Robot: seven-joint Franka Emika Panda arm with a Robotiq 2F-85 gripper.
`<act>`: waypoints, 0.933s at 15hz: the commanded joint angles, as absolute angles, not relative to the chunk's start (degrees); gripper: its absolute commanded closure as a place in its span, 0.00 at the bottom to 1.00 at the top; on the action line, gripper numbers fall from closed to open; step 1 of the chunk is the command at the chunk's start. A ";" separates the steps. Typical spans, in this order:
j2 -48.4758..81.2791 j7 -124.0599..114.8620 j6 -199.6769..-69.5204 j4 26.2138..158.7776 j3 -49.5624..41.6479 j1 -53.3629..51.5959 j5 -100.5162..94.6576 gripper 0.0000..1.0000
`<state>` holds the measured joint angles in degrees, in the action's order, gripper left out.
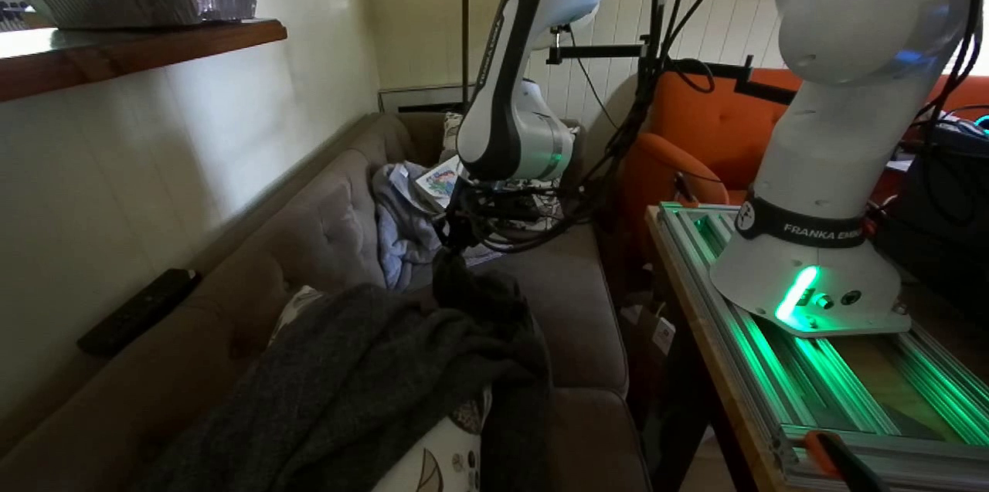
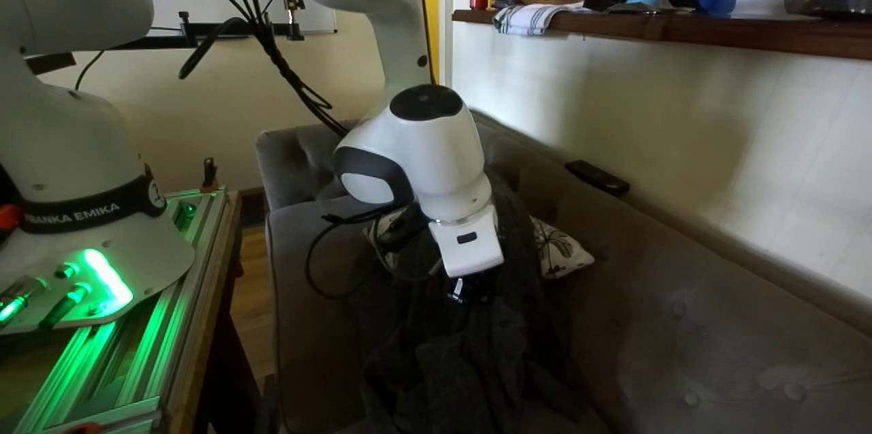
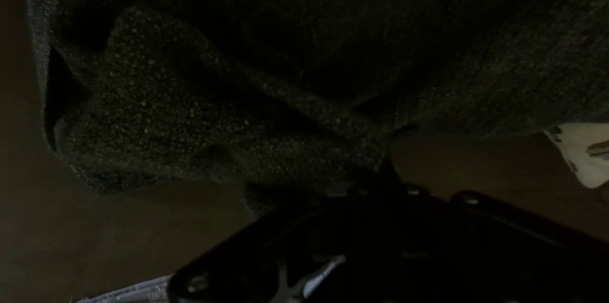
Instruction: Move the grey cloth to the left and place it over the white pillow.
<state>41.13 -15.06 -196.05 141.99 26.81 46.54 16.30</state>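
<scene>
The grey cloth (image 1: 371,376) lies in dark folds on the sofa and drapes over much of the white pillow (image 1: 433,463). A printed part of the pillow shows beneath the cloth in an exterior view, and a corner of the pillow (image 2: 562,251) sticks out beside it. My gripper (image 1: 451,246) is shut on an end of the cloth, which rises in a bunched peak to the fingertips. Up close in the wrist view, the cloth (image 3: 200,117) gathers at the gripper (image 3: 376,174), where the jaws meet in deep shadow. A bit of pillow (image 3: 587,151) appears at the right edge there.
A pale blue-grey blanket (image 1: 398,237) and a book (image 1: 438,184) lie farther along the sofa. The sofa backrest (image 2: 722,325) runs along the wall, with a black remote (image 2: 597,177) on top. Opposite stands the robot's bench (image 1: 695,337). A wooden ledge (image 1: 232,36) juts from the wall.
</scene>
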 commanded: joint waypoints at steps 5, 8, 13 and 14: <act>19.75 -5.88 -199.22 152.26 15.83 16.94 34.70 0.99; 16.32 5.15 -201.31 154.90 12.18 3.28 48.19 0.99; 16.15 24.97 -207.33 154.52 9.36 -17.75 71.12 0.99; 16.50 29.94 -208.57 153.58 9.52 -20.82 75.85 0.99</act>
